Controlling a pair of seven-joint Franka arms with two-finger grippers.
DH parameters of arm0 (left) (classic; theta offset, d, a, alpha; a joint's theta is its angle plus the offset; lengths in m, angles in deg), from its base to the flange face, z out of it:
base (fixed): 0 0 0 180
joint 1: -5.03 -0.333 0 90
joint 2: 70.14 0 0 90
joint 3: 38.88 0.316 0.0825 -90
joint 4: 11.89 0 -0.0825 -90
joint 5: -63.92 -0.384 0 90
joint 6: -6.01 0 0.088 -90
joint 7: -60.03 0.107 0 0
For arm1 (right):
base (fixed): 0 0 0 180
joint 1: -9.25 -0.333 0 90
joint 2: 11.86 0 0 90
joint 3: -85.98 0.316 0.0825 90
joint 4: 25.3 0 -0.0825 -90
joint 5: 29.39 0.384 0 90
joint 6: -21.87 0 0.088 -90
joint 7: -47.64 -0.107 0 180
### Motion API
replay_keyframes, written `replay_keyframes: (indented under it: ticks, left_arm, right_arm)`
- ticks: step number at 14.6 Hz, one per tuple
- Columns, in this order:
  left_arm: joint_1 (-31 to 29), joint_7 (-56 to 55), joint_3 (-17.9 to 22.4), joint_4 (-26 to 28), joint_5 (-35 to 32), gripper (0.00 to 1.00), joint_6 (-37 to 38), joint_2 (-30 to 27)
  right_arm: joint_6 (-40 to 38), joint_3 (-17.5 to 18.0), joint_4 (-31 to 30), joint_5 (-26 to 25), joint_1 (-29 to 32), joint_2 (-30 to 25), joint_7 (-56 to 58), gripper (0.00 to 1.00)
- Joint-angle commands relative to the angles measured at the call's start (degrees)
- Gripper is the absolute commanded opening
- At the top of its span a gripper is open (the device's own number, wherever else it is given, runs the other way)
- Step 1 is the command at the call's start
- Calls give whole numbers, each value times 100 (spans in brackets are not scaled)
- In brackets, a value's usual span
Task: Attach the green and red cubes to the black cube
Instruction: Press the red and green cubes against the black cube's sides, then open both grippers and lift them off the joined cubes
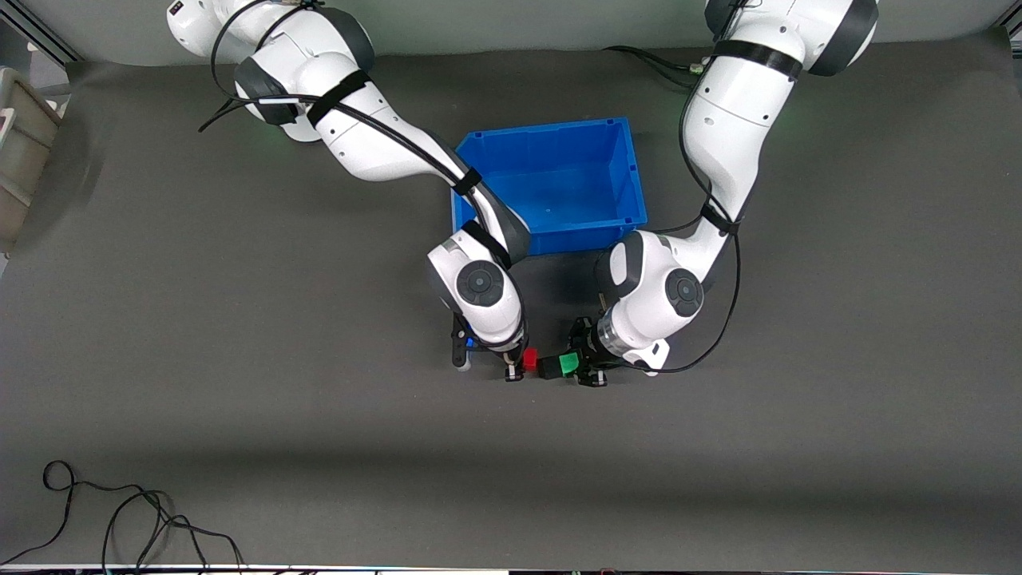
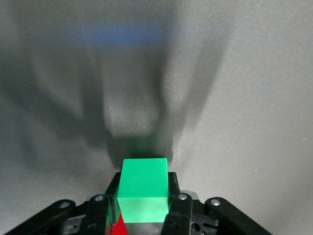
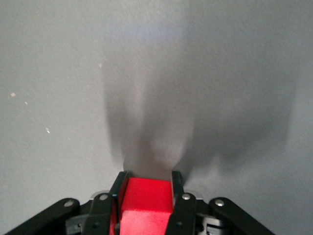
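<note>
In the front view three cubes stand in a row close above the grey table, nearer to the front camera than the blue bin. The red cube (image 1: 529, 359) is at the right arm's end, the black cube (image 1: 549, 368) in the middle and the green cube (image 1: 568, 365) at the left arm's end, each seeming to touch its neighbour. My left gripper (image 1: 580, 368) is shut on the green cube (image 2: 144, 188), which fills the gap between its fingers (image 2: 174, 193). My right gripper (image 1: 516, 366) is shut on the red cube (image 3: 146, 205). A red sliver (image 2: 115, 228) shows beside the green cube.
The blue bin (image 1: 546, 133) stands just farther from the front camera than both hands, with nothing in it. A loose black cable (image 1: 120, 519) lies near the front edge toward the right arm's end. A pale crate (image 1: 24, 144) stands at that end's table edge.
</note>
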Motion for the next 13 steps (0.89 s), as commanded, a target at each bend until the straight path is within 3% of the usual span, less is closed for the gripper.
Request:
replay_keyframes:
  ticks: [1,10,11,12,13]
  left_arm:
    - [107,-182,87,-106,-60,0,-95,78]
    - [257,-94,87,-141,-192,0,-86,34]
    - [257,-59,87,-133,-209,17,-86,34]
    - [257,-15,87,-133,-261,53,-86,43]
    - [257,-6,87,-133,-271,81,-86,43]
  right_arm:
    - [-80,-2,369,-165,69,258,-205,0]
    - [-80,16,378,-165,-10,276,-425,0]
    - [-80,16,378,-165,-18,276,-434,0]
    - [-80,24,378,-165,-18,267,-434,0]
    - [-80,24,378,-165,-18,276,-434,0]
